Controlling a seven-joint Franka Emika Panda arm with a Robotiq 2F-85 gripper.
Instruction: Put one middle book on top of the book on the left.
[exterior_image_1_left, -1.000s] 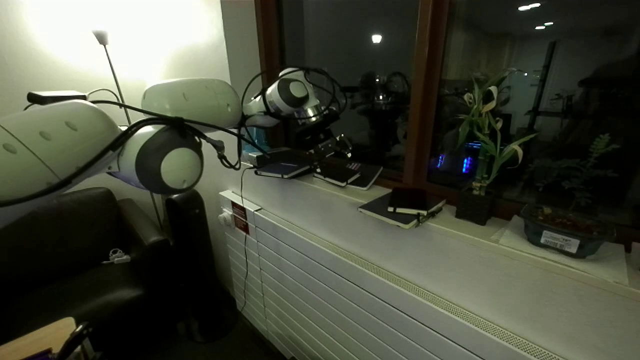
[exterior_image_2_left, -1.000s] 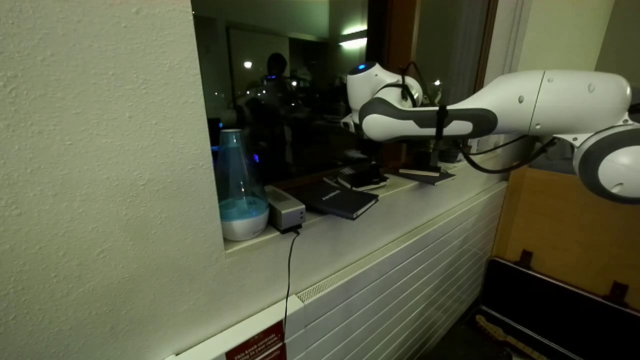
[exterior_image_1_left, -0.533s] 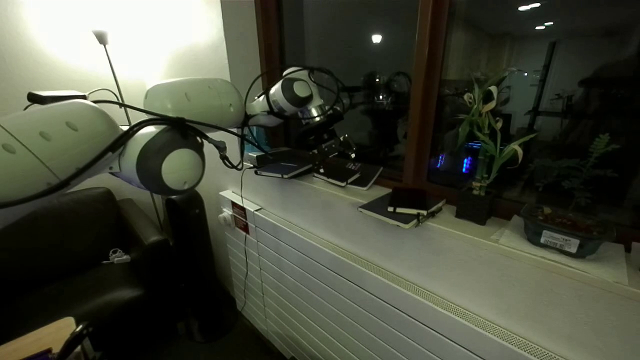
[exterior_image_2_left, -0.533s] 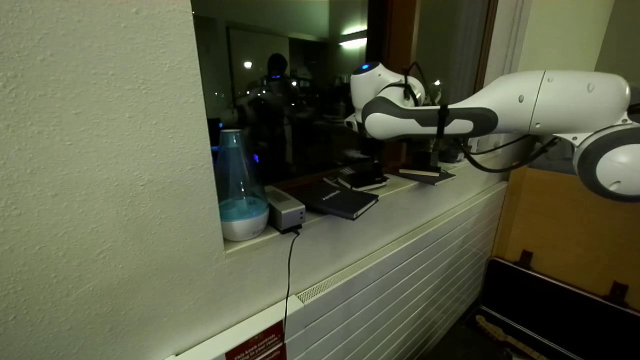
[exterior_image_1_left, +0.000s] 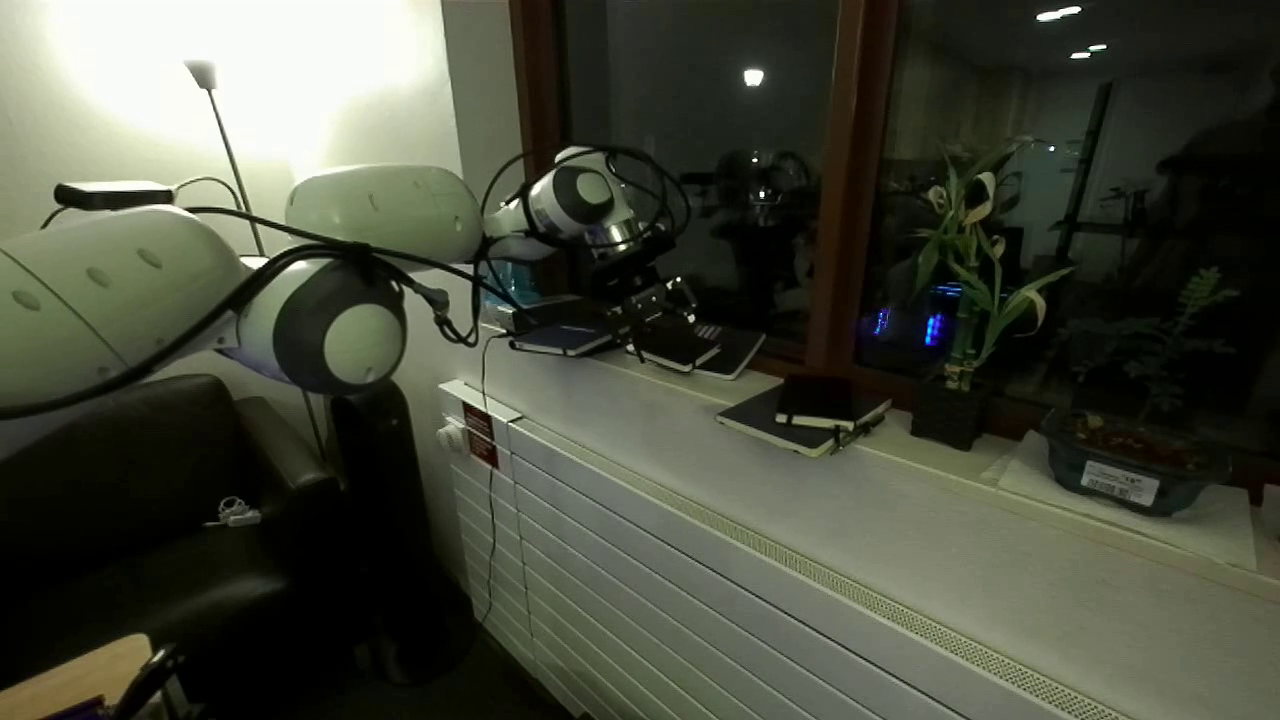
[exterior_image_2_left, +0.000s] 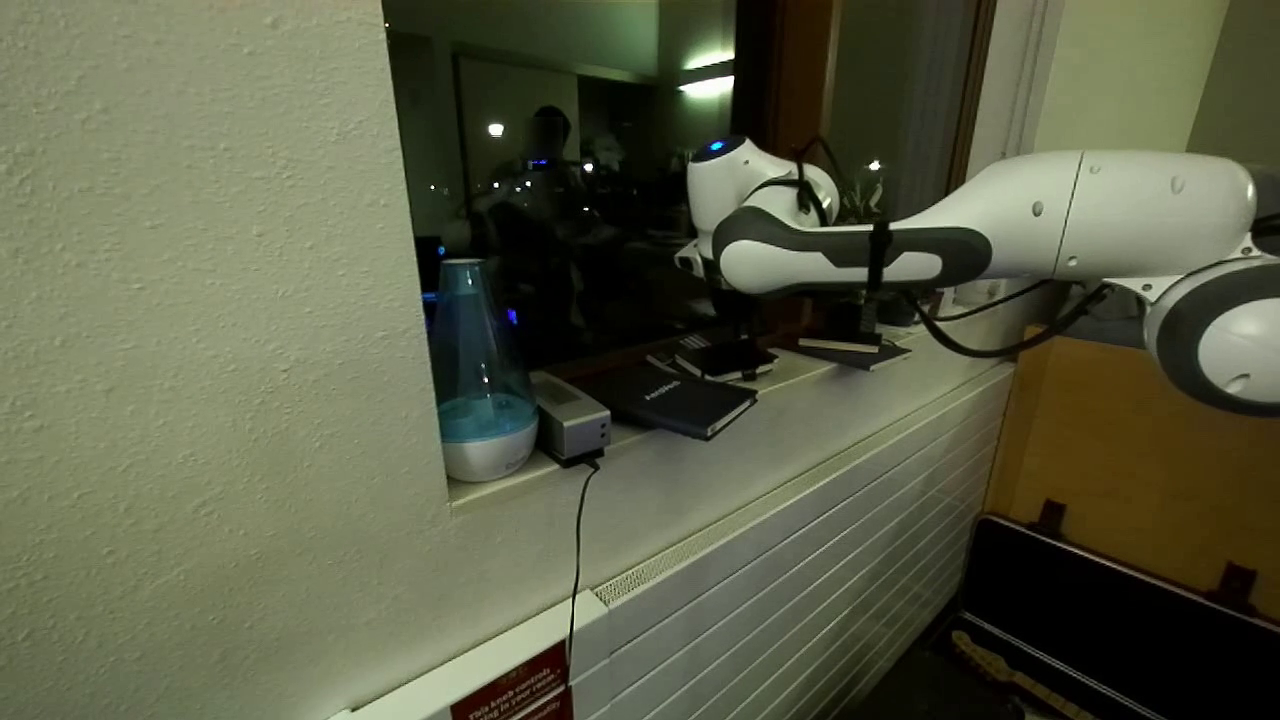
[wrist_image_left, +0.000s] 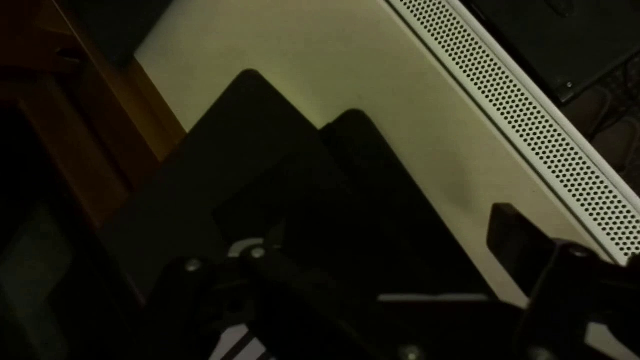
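A small black book (exterior_image_1_left: 680, 350) lies partly on a larger dark book (exterior_image_1_left: 738, 352) with white stripes, in the middle of the sill. The small book (exterior_image_2_left: 728, 358) also shows in an exterior view. The left book (exterior_image_1_left: 565, 338), dark blue with white lettering, lies beside them; it also shows in an exterior view (exterior_image_2_left: 680, 400). It is out of the wrist view. My gripper (exterior_image_1_left: 665, 332) is open over the middle pair. In the wrist view my gripper (wrist_image_left: 392, 227) has one finger over the books and the other past the small book's (wrist_image_left: 360, 150) front edge.
A stack of two dark books (exterior_image_1_left: 830, 402) lies farther right, then a bamboo plant (exterior_image_1_left: 950, 410) and a potted plant (exterior_image_1_left: 1130, 470). A grey box (exterior_image_2_left: 570, 415) and a blue humidifier (exterior_image_2_left: 485, 400) stand beyond the left book. The window is close behind the books.
The arm has come down and back slightly towards the left book in the last half second. A fingertip now shows in front of the small book's edge. The books have not moved.
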